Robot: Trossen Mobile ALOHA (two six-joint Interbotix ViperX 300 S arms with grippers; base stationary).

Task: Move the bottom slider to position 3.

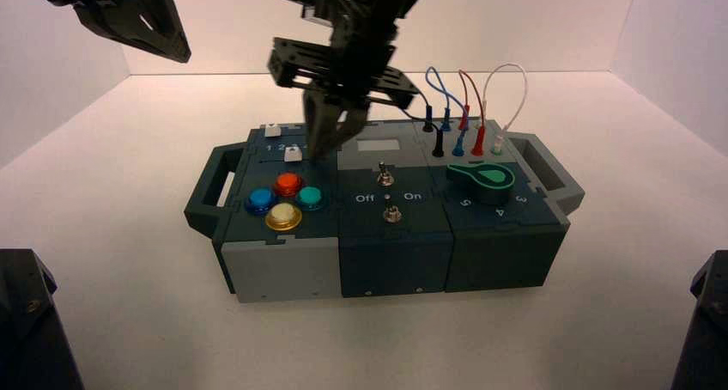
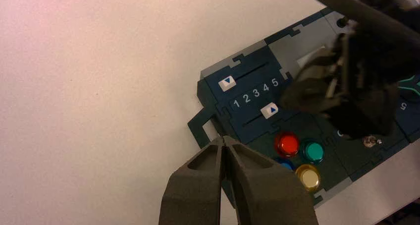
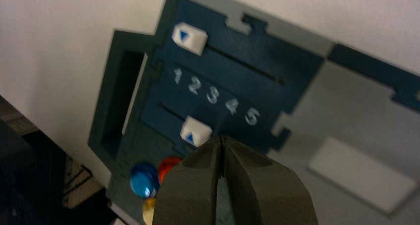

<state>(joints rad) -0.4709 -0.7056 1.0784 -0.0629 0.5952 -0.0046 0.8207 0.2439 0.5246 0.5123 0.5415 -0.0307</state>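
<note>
Over the box's [image 1: 283, 265] left section I've got the right gripper [image 1: 330, 137] low, fingers pressed together, tip just right of the bottom slider [image 3: 196, 131]. That white knob sits roughly under the printed 3 [image 3: 213, 94], maybe a touch short. Left gripper [image 2: 225, 143] hangs high at far left, fingers closed too, idle. Risk now: one more nudge leftward and I'd overshoot toward 2, or my tip slips onto the red button [image 2: 288, 144]. Readable: 1 2 3 4 5, plus Off [image 1: 366, 198] and On [image 1: 413, 196].
</note>
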